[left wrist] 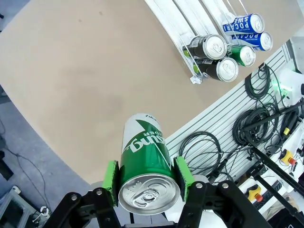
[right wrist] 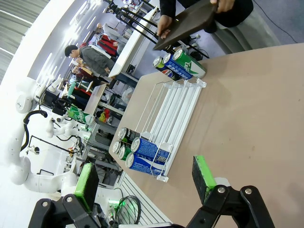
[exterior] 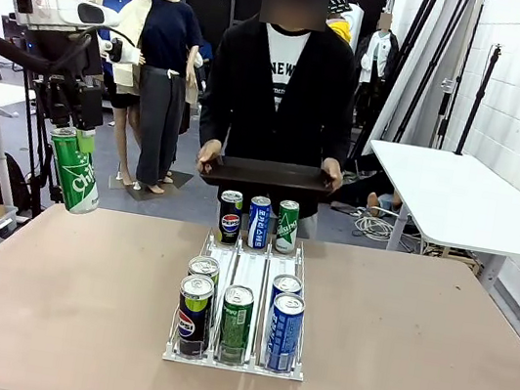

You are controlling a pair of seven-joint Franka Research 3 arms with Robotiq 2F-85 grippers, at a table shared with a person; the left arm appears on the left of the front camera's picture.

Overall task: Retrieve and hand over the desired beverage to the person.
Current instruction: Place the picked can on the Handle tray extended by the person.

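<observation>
"What's in your pincer?"

"My left pincer (left wrist: 147, 175) is clamped on a green can (left wrist: 145, 142), held high by the bench's (exterior: 417, 329) far left corner. My right pincer (right wrist: 142, 180) hangs apart, empty."

"Which step?"

"Carrying, I judge. Next the can must swing across to the tray (exterior: 265, 174) the person (exterior: 277, 89) holds beyond the far edge."

"Do the views differ?"

"The front view shows that tray; my left wrist view shows the pads (left wrist: 111, 176) square on the can's sides."

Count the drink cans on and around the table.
9. A green can in the left tool; a Pepsi can, blue can and green one at the rack's far end by the person; five cans at its near end: three in front, two behind. None seems hidden.
</observation>
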